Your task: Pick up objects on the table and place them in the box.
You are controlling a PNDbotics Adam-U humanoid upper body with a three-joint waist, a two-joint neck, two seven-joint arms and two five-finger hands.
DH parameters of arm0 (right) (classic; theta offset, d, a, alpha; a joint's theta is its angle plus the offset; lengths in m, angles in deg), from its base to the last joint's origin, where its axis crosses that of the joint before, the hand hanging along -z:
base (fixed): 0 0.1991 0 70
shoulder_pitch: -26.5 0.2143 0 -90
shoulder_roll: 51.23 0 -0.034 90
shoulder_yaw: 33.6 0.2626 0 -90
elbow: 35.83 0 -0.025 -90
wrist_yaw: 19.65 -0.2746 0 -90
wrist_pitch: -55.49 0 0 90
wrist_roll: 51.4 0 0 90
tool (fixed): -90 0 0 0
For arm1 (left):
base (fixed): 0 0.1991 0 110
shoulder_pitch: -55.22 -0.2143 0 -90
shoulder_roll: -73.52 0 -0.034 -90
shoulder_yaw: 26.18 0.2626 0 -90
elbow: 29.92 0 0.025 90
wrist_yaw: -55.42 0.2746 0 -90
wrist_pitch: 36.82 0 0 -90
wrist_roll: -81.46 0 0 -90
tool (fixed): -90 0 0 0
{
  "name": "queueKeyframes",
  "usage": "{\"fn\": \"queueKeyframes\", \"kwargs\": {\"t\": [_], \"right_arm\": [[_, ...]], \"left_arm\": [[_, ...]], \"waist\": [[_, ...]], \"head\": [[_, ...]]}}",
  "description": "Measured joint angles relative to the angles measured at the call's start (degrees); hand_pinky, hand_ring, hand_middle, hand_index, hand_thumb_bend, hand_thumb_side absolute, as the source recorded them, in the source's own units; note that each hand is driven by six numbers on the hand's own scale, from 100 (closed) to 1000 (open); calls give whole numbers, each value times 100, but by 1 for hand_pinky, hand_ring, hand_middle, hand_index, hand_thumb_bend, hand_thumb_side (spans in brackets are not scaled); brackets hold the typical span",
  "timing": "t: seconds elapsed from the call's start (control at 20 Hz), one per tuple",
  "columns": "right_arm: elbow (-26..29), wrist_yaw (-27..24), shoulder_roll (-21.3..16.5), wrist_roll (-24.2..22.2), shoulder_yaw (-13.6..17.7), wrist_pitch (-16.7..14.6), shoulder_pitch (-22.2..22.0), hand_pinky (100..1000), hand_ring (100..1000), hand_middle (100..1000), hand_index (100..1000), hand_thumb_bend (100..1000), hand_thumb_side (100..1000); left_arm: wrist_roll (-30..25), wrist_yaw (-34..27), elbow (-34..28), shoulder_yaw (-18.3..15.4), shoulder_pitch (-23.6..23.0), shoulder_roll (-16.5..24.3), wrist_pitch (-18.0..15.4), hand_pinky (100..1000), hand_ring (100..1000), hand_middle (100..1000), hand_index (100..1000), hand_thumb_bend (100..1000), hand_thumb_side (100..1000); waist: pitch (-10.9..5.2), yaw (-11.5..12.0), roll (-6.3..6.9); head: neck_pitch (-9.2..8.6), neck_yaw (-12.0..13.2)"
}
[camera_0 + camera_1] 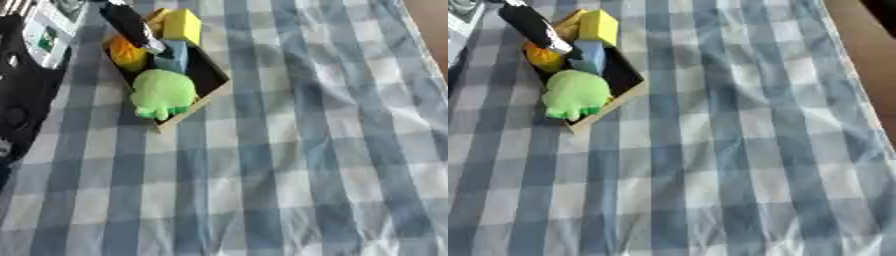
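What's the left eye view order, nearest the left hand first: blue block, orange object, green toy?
1. Blue block, right against the left hand.
2. Orange object, just left of it.
3. Green toy, at the box's near end.

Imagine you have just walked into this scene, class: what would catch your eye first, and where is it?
The bright green plush toy stands out first, lying at the near end of the open box toward the upper left, partly over its rim. Behind it in the box sit a yellow block, a light blue block and an orange object. All rests on a blue-and-white checked tablecloth.
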Motion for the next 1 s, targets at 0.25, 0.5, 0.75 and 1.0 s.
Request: {"fn": "queueKeyframes", "kwargs": {"t": [0.25, 0.5, 0.75, 1.0], "right_arm": [[-1, 0, 0, 10, 1, -10, -2, 932, 858, 776, 825, 100, 799], [-1, 0, 0, 14, 8, -13, -2, 931, 858, 776, 825, 100, 798], [-1, 0, 0, 34, 33, -30, -2, 931, 857, 776, 825, 100, 794], [0, -4, -1, 80, 68, -32, -30, 931, 858, 776, 824, 100, 785]], "left_arm": [[-79, -202, -184, -19, 0, 47, 32, 906, 894, 868, 929, 660, 376], [-173, -302, -206, -19, 0, 70, 70, 902, 891, 865, 927, 652, 363], [86, -393, -511, -180, 1, 94, 171, 854, 840, 822, 897, 328, 271], [1736, -1071, -1512, -600, -58, 298, 673, 805, 783, 783, 860, 215, 398]], "waist": [[-5, 30, 0], [-12, 31, 0], [-17, 35, 0], [-146, 87, -2]], "head": [[2, -27], [2, -28], [2, -36], [10, -90]]}}
